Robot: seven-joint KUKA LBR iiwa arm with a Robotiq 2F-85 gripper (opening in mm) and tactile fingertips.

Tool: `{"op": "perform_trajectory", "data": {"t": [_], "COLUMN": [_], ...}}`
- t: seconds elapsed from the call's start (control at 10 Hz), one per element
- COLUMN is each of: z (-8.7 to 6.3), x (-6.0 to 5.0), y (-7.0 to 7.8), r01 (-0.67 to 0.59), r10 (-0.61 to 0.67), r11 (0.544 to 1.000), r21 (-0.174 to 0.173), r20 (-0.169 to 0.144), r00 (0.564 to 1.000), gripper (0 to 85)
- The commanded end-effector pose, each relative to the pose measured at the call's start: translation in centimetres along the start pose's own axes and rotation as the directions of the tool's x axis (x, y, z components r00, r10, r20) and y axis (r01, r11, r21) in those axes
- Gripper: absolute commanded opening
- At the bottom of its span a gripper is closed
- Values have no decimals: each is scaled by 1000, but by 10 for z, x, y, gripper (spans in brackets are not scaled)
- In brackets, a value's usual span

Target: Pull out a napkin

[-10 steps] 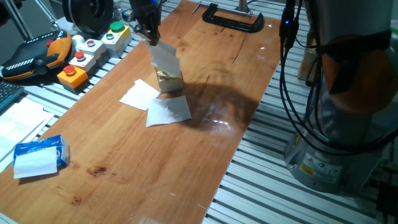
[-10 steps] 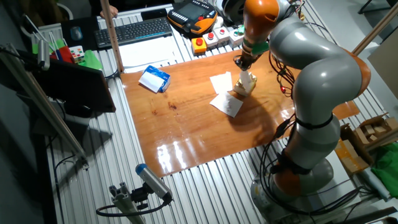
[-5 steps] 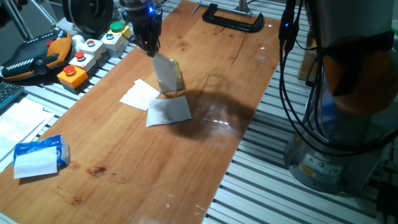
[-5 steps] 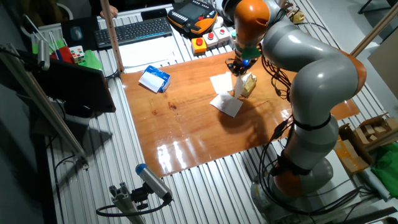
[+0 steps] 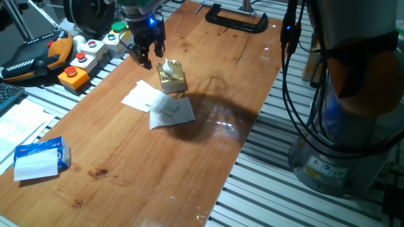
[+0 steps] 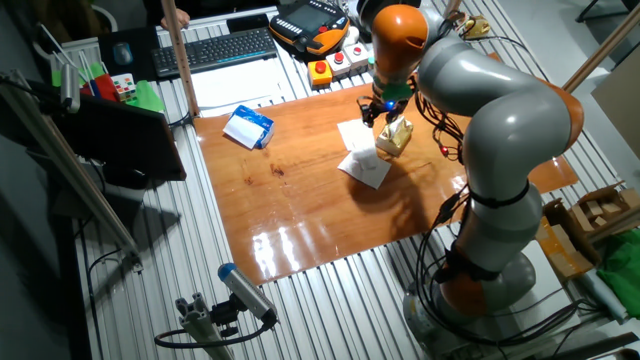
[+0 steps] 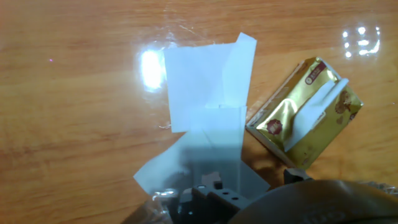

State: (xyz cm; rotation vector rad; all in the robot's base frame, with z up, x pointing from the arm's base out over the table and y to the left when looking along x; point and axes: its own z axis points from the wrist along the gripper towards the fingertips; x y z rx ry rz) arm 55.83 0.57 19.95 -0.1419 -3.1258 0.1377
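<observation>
The desk (image 5: 208,120) carries three flat sheets (image 5: 170,112) below the claw (image 5: 146,58). Claw released, holding nothing. Beside it, the gold box (image 5: 172,77) shows a napkin (image 7: 314,112) tuft protruding. Judged between pulls; next needs regrasping that tuft.

We see a bench (image 5: 208,75) of brown wood, smooth and shiny, with bright light spots on it. The little box (image 5: 172,77) looks like shiny gold card. The napkin (image 7: 311,116) poking out of it is thin white paper. The flat sheets (image 7: 205,81) are soft, matt white paper. The packet (image 5: 39,157) at the near left looks like shiny blue plastic. The clamp (image 5: 236,20) at the far end looks like black metal.
</observation>
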Motion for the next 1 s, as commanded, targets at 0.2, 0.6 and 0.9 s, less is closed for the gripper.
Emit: {"op": "perform_trajectory", "data": {"t": [0.2,0.6,0.9], "z": [4,3,2], "x": [-4,-9,-10], "y": [-2,-6,-6], "r01": [41,84,93], "r10": [-41,-84,-93], "r11": [999,996,996], "r21": [9,-1,3], "r20": [1,-15,-1], "r00": [999,996,996], "gripper": [203,7,7]}}
